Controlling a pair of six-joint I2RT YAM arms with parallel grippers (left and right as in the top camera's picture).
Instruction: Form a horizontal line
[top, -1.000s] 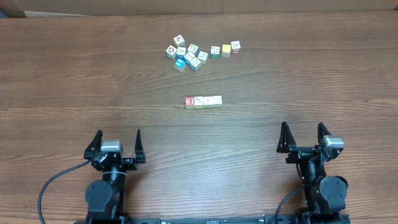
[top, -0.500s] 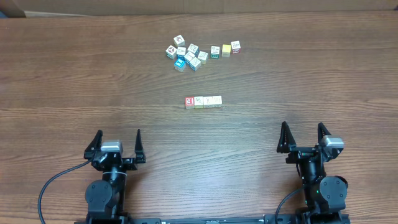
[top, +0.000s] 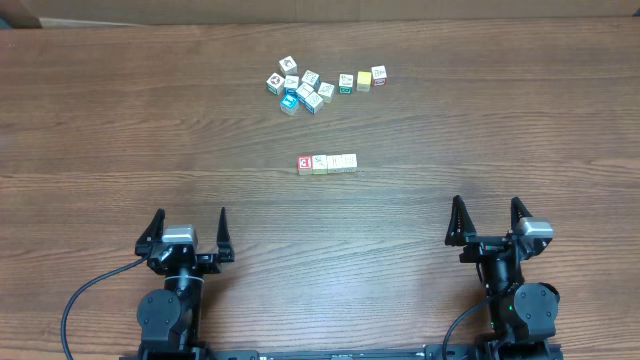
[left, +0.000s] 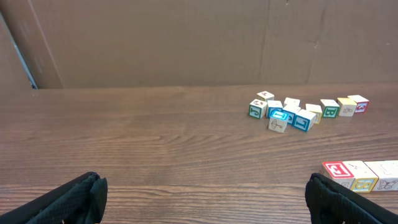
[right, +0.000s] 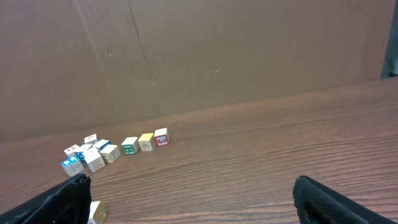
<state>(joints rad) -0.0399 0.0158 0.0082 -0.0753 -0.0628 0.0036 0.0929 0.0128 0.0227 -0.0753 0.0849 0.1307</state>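
Note:
The horizontal line (top: 327, 163) lies mid-table: a red-and-white cube (top: 304, 164) at its left end, pale cream cubes to its right, all touching. In the left wrist view the horizontal line (left: 362, 175) runs off the right edge. One cream cube (right: 96, 213) of it shows at the lower left of the right wrist view. My left gripper (top: 187, 231) and right gripper (top: 485, 220) rest near the front edge, both open and empty, well short of the row.
An irregular bunch of white, yellow and blue-edged cubes (top: 305, 88) lies farther back; this bunch (left: 292, 112) also appears in the left wrist view and the bunch (right: 99, 151) in the right. A brown cardboard wall (right: 199, 56) stands behind the table.

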